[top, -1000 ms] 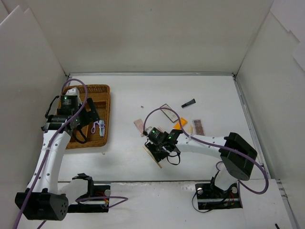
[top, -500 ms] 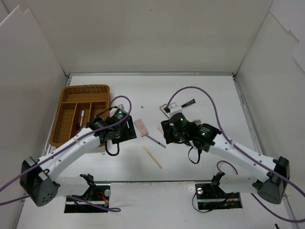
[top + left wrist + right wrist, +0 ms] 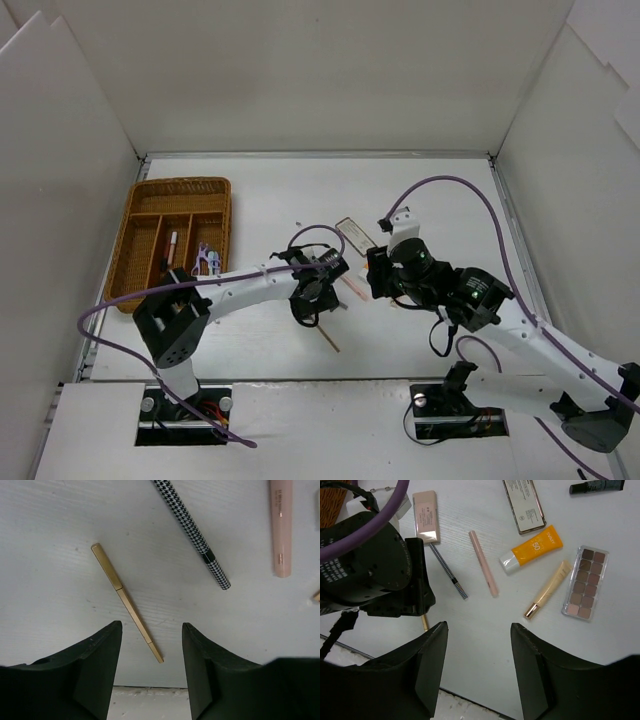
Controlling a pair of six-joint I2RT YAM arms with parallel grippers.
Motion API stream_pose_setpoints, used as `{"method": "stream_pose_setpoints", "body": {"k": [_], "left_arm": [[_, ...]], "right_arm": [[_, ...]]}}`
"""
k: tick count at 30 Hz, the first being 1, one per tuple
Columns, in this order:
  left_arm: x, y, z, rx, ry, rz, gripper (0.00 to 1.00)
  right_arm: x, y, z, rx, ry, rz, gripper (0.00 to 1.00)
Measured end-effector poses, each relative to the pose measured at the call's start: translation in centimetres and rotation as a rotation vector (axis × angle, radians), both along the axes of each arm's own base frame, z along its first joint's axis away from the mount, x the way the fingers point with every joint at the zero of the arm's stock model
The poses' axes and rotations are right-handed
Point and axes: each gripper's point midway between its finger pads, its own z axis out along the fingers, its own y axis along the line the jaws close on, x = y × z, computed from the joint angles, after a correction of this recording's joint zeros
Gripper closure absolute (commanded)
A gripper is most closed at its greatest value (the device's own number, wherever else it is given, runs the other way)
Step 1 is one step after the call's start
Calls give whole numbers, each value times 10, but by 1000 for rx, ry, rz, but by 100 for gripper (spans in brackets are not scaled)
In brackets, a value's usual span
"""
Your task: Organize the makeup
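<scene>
Both arms stretch toward each other, wrists tipped downward. The left gripper and right gripper hang near one another, jaws parted.

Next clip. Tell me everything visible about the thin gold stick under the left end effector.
The gold stick is slender and metallic-looking, in two sections: a shorter, wider far one and a longer, thinner near one. It lies flat and diagonal on the white table, its near end between the open fingers of the left end effector, touching neither. The houndstooth pencil lies apart.
</scene>
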Motion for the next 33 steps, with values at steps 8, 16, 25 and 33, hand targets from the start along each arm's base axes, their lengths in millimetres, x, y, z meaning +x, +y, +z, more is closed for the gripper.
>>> {"method": "stream_pose_setpoints", "body": {"k": [8, 16, 25, 33], "left_arm": [[-13, -2, -25, 0, 93, 87, 61], [-20, -3, -44, 28, 137, 134, 72], [-24, -3, -46, -16, 185, 182, 100], [-19, 37, -40, 90, 148, 181, 100]], "right_arm": [[-12, -18, 1, 17, -15, -13, 50], [-17, -26, -5, 4, -9, -17, 50], [-19, -32, -4, 1, -21, -18, 50], [-18, -33, -6, -16, -25, -15, 50]]}}
